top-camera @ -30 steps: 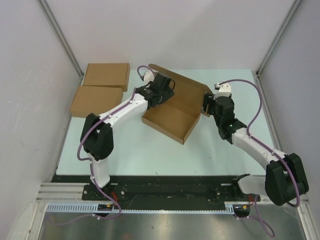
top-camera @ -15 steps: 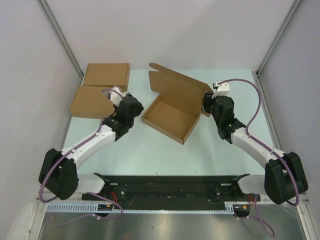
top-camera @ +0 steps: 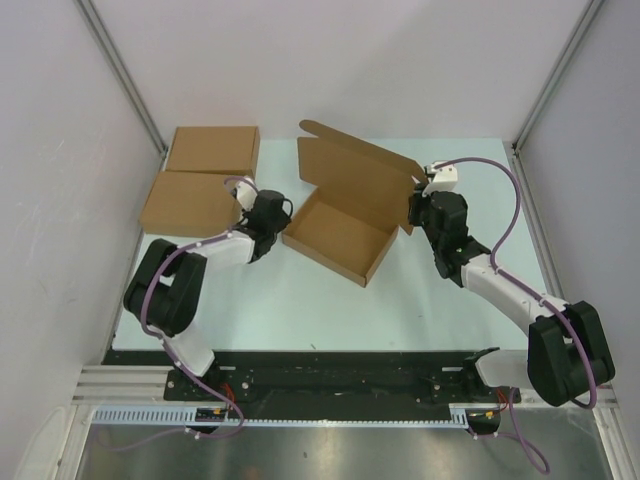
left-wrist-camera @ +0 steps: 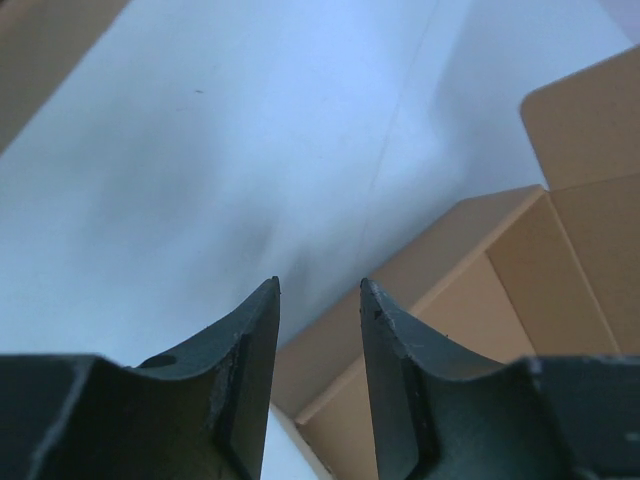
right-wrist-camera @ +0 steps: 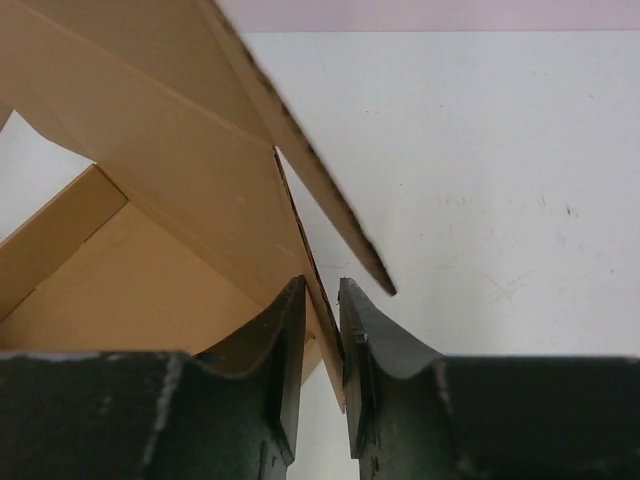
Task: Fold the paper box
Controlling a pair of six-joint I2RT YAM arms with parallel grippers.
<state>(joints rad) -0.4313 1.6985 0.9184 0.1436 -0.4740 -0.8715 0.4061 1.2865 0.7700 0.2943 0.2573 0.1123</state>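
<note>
Right hand [right-wrist-camera: 321,287] pinches the lid flap [right-wrist-camera: 312,205] of the paper box [top-camera: 340,238]. Left hand [left-wrist-camera: 320,290] hovers spread. Fold along the crease, slowly.

left tool [left-wrist-camera: 320,288]: jaws apart | right tool [right-wrist-camera: 321,285]: jaws nearly together, pinching

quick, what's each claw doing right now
Left claw: open, holding nothing.
Right claw: nearly closed around a flap of the paper box; firm grip cannot be told.

The left gripper [left-wrist-camera: 320,300] has its two dark fingers apart, with nothing between them. Just beyond lies a cardboard box [left-wrist-camera: 520,300] corner on the pale table [left-wrist-camera: 250,130]. The brown patch [left-wrist-camera: 40,50] at top left is perhaps another box.
</note>
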